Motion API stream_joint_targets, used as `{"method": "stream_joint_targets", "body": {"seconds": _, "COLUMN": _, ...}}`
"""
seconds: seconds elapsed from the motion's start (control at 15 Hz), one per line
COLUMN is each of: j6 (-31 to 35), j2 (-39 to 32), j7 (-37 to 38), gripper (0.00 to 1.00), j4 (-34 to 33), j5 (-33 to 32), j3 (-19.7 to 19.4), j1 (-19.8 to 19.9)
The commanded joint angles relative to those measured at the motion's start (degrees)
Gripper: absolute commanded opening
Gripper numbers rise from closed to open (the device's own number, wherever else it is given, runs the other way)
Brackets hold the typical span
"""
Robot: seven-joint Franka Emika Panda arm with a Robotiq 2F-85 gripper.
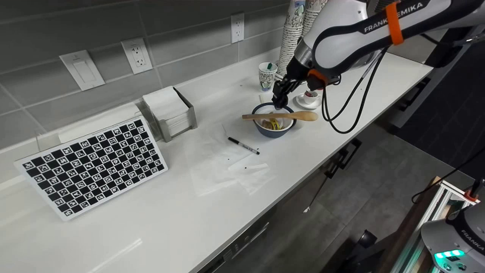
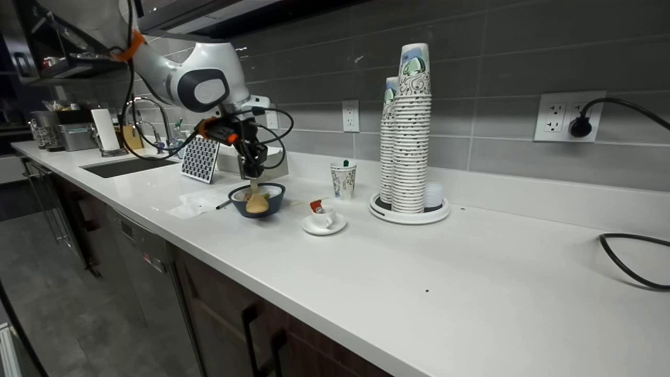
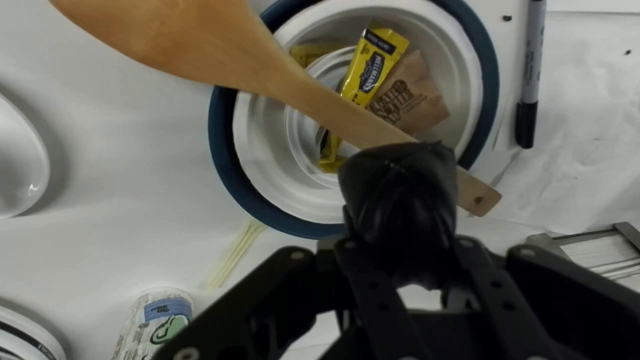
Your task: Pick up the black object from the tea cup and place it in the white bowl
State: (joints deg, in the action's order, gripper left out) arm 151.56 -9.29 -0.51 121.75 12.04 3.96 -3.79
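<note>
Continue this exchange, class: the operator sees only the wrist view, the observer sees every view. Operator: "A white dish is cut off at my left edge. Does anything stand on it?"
Observer: Yes, in both exterior views the tea cup stands on that saucer.
Operator: Does anything poke above the cup's rim?
Observer: Yes, in an exterior view a red packet sticks up out of it.

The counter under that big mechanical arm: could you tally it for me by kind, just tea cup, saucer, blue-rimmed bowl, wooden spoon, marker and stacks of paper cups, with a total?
Tea cup: 1
Saucer: 1
Blue-rimmed bowl: 1
Wooden spoon: 1
Marker: 1
Stacks of paper cups: 2
Total: 7
</note>
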Motion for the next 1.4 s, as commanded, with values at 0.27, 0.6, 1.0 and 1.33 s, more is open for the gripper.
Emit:
{"method": "stream_joint_targets", "body": {"seconds": 0.27, "j6": 1.2, "j2": -5.7, "j7": 5.3, "gripper": 0.07, "j4": -4.5, "j5": -3.9, "j3": -0.3, "j1": -0.8}}
{"method": "stream_joint_targets", "body": {"seconds": 0.6, "j6": -1.4, "j2": -5.4, "j7": 4.4, "gripper": 0.69, "j4": -5.2, "j5": -3.8, "j3": 0.0, "j1": -0.4}}
{"method": "stream_joint_targets", "body": {"seconds": 1.0, "j6": -4.5, "j2": 0.7, "j7": -0.5, "gripper": 1.0, "j4": -2.6, "j5": -1.2, "j3": 0.7, "j1": 1.3}}
{"method": "stream_joint_targets", "body": {"seconds": 1.33, "j6": -4.0, "j2": 10.9, "j7": -14.7, "gripper": 1.0, "j4": 6.4, "j5": 0.7, "j3": -0.4, "j1": 3.9}}
